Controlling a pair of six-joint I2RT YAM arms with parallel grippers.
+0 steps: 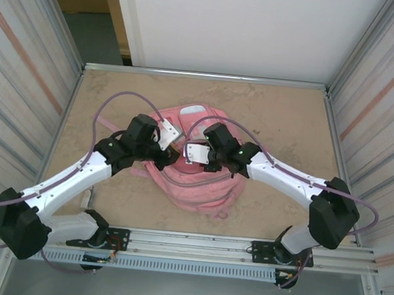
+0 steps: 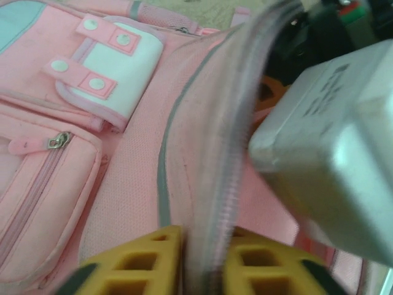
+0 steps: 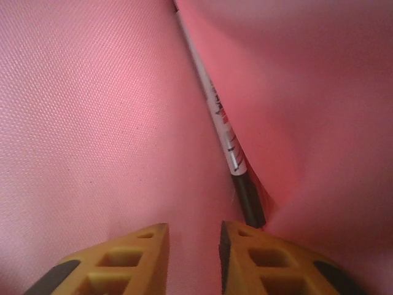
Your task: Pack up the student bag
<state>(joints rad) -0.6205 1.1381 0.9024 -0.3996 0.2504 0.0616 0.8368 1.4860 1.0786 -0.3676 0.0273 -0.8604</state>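
Tabletop (image 1: 283, 128): student bag (image 1: 192, 189) beneath left end effector (image 2: 202, 239), right end effector (image 3: 193, 232).

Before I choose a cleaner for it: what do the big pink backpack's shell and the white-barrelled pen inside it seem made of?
Big pink backpack: matte woven textile, probably synthetic; fine grid weave shows.
White-barrelled pen: apparently smooth plastic, with a printed barrel and a black end.

student bag (image 2: 123, 203) zip edge (image 2: 230, 147) blurred, pen (image 3: 224, 132) cut off by top edge

We've got a white-shelled, black-jointed left arm (image 1: 74, 177) and matching right arm (image 1: 285, 176), lilac cables (image 1: 126, 93), yellow cut-out fingers (image 3: 132, 261).
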